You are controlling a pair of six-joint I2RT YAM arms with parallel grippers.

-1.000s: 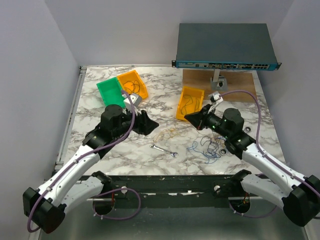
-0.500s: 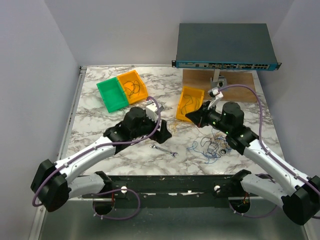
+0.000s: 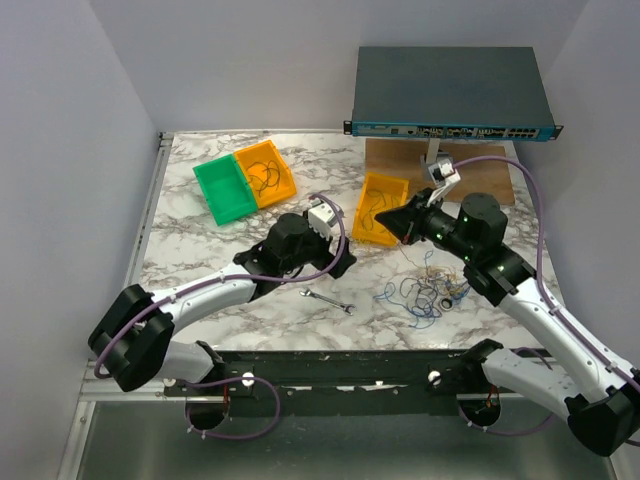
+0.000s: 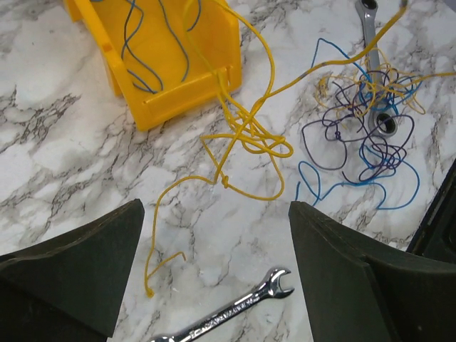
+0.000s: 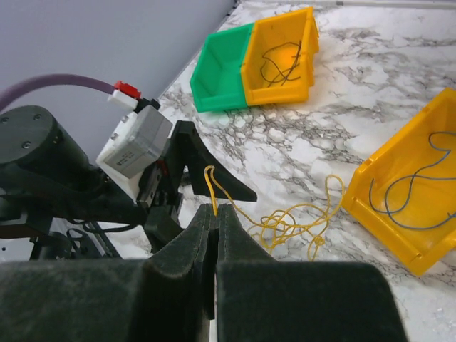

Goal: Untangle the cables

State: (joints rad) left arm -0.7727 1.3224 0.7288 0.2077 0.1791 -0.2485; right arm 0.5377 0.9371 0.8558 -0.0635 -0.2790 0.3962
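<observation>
Change: since a second ago your left arm has swung from beside the green bin point(image 3: 224, 193) to the middle of the desk point(image 3: 200, 255), and its jaws have spread wider.
Left pincer point(image 4: 214, 208): open, holding nothing, poised above the desk just left of the yellow bin point(image 3: 384, 206).
Right pincer point(image 5: 215, 217): closed on the yellow strand point(image 5: 286, 225), a short end standing up above the closed fingers; in the overhead view it sits at the near right corner of the yellow bin.
Yellow strand: from that grip it drops to a knotted loop on the desk near the bin, and its free end lies between your left fingers point(image 4: 78, 260).
Cables point(image 3: 426, 291): the main tangle of blue, dark and yellow strands lies on the desk near and right of centre, on the near side of your right arm.
Bins: dark strands lie in the yellow bin and in the orange bin point(image 3: 266, 170) at far left.
Wrench point(image 3: 328, 301): flat on the desk, left of the tangle, apart from both pincers.
</observation>
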